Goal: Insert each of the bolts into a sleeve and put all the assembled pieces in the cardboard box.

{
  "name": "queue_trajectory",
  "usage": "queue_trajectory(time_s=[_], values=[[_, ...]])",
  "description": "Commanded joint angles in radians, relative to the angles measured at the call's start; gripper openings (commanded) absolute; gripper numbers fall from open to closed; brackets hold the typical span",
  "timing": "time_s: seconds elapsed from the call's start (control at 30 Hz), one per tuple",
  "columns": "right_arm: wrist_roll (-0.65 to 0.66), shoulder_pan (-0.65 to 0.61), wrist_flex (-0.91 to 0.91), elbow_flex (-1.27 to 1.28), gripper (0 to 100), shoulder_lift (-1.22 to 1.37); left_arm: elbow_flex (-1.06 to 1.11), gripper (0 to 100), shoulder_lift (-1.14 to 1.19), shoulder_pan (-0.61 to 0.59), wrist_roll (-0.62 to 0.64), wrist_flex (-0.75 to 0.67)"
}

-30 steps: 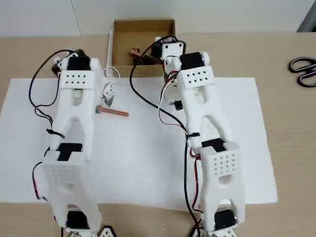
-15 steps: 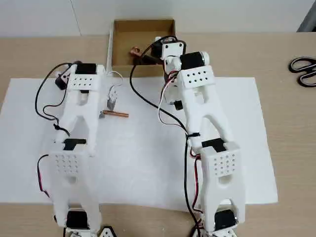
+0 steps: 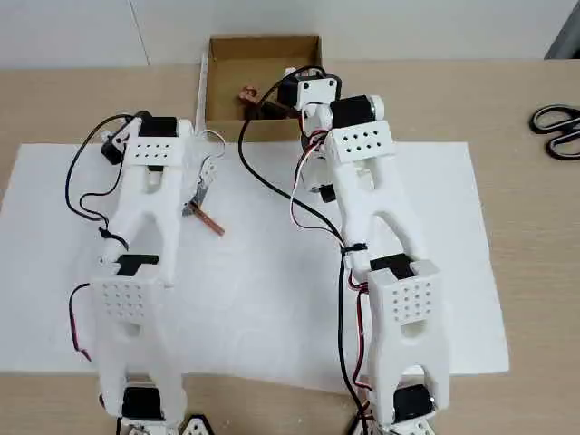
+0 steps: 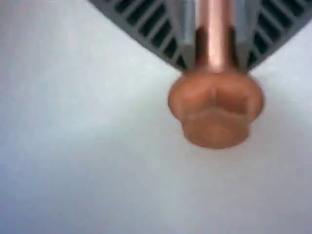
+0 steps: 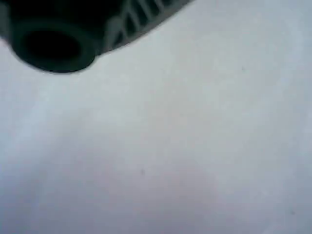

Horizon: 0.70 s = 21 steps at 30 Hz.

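Cardboard box [image 3: 281, 68] at table's [image 3: 507, 109] far edge, behind sheet [image 3: 272, 299]; scissors [image 3: 557, 127] at right edge — bolt [image 3: 209, 221] at sheet's far-left part, sleeve [image 5: 58, 62] right of it.

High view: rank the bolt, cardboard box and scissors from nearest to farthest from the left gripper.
1. Bolt, held in the left gripper.
2. Cardboard box, ahead, at the table's far edge.
3. Scissors, far off on the right side.
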Motion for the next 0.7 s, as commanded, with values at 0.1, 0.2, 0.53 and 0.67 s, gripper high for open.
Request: queue_trajectory(time_s=[0.1, 0.2, 0.53, 0.67], values=[[0.003, 0.008, 0.008, -0.034, 1.7, -0.077, -0.053, 0, -0.021, 0.005, -0.072, -0.002], [0.003, 0.008, 0.008, -0.034, 1.7, -0.077, -0.143, 0, -0.048, 0.005, -0.181, 0.1], [0.003, 0.008, 0.01, -0.034, 1.7, -0.077, -0.275, 0, -0.038, -0.035, -0.763, 0.186], [0.003, 0.008, 0.01, -0.034, 1.7, -0.077, -0.277, 1, 0.08, -0.035, -0.964, 0.186]])
